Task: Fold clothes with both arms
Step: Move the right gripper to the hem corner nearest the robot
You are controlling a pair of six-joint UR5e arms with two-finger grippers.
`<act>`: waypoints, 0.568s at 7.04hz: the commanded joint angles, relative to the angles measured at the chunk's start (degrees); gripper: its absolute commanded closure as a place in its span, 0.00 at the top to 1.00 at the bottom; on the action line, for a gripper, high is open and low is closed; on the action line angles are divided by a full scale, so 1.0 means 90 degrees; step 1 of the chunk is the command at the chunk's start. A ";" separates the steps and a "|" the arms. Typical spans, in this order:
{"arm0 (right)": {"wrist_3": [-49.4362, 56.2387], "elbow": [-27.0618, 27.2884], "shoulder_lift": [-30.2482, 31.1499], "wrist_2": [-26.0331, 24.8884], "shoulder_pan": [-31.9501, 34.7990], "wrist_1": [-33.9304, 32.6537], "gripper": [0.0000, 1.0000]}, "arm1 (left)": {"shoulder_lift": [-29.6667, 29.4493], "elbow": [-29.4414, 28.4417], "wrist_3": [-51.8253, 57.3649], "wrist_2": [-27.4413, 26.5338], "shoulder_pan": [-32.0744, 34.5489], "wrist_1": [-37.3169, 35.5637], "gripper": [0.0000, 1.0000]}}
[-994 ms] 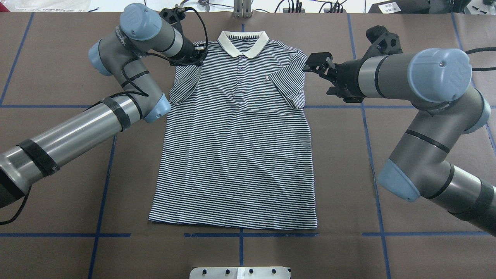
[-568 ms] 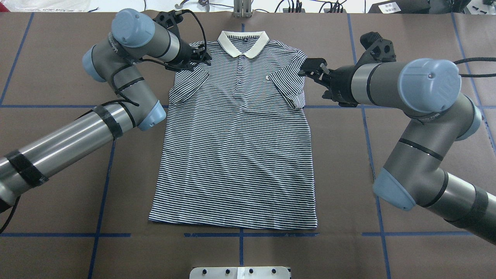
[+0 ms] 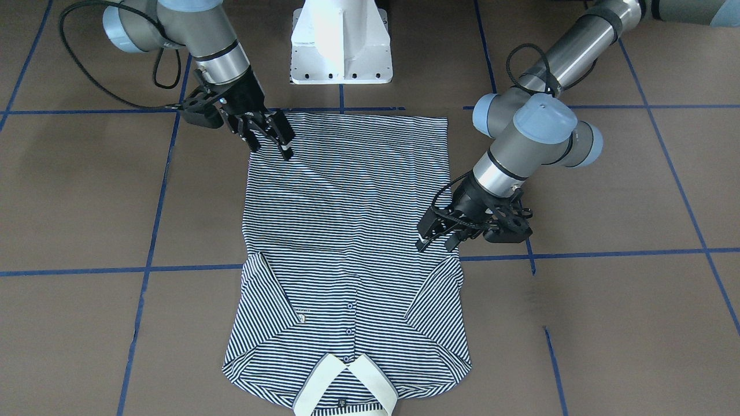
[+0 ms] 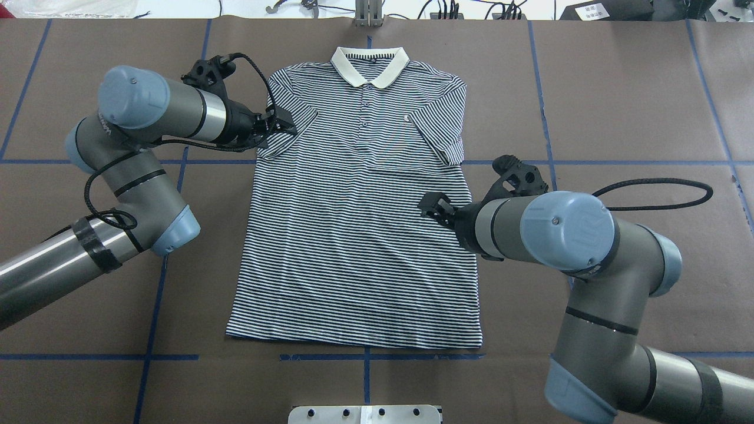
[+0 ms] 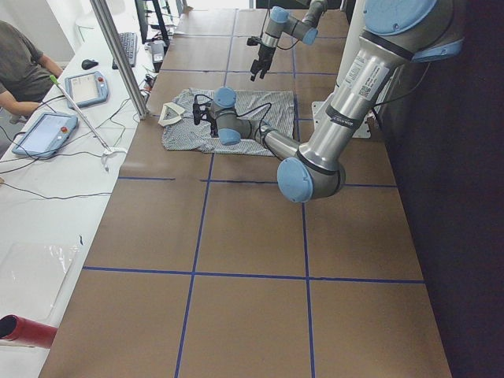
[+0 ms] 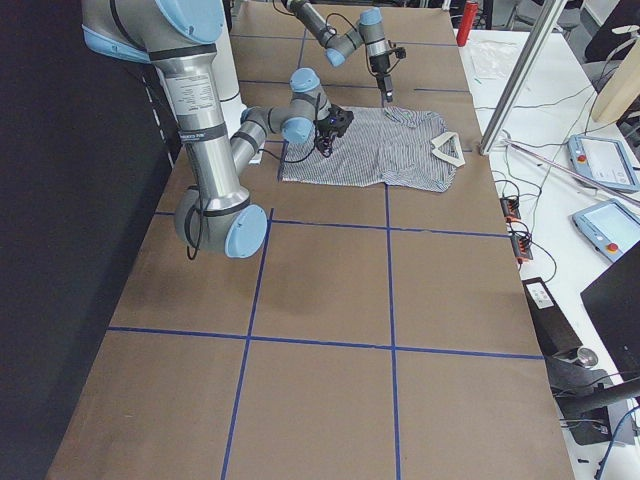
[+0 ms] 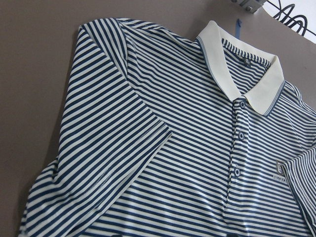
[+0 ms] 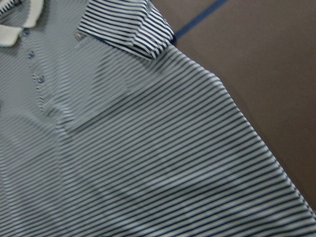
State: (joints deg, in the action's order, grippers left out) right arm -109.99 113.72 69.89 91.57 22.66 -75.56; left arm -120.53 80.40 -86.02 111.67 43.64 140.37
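The striped polo shirt (image 4: 359, 235) lies flat, face up, with its cream collar (image 4: 370, 69) at the far side and both sleeves folded inward. My left gripper (image 4: 287, 125) is open and empty, raised over the left sleeve (image 4: 275, 143); it also shows in the front view (image 3: 437, 242). My right gripper (image 4: 429, 206) is open and empty, raised over the shirt's right side, and in the front view (image 3: 270, 147) it appears near the hem corner. The left wrist view shows the collar, placket and logo (image 7: 279, 173). The right wrist view shows the folded right sleeve (image 8: 131, 29).
Brown table cover with blue tape lines (image 4: 365, 357). The white pedestal base (image 3: 341, 46) stands behind the hem. A metal plate (image 4: 365, 414) sits at the near edge and a post (image 4: 368, 15) at the far edge. A side table with tablets (image 5: 43, 130) and an operator stands beyond.
Both grippers left the shoulders. The left drew back to the left sleeve. The right swung toward the robot, over the shirt's right side. The left sleeve's cuff has dropped flat; the rest of the shirt has not moved.
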 commanded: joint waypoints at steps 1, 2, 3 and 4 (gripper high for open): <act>-0.0917 0.0187 0.0037 -0.0834 -0.1069 -0.1007 0.75 | 0.0655 0.0643 -0.0372 0.0005 -0.0015 -0.0011 0.77; -0.0971 0.0167 0.0028 -0.0896 -0.1402 -0.1512 0.73 | 0.0716 0.0724 -0.0431 0.0072 -0.0044 -0.0011 0.76; -0.1059 0.0196 0.0037 -0.0897 -0.1424 -0.1643 0.70 | 0.0726 0.0734 -0.0413 0.0083 -0.0073 0.0067 0.76; -0.1060 0.0197 0.0211 -0.0839 -0.1434 -0.1644 0.70 | 0.0697 0.0793 -0.0412 0.0083 -0.0093 0.0067 0.76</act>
State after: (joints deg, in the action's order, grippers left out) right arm -119.04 115.40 70.62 83.86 10.36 -89.38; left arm -114.26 86.93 -89.67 112.32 43.04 140.77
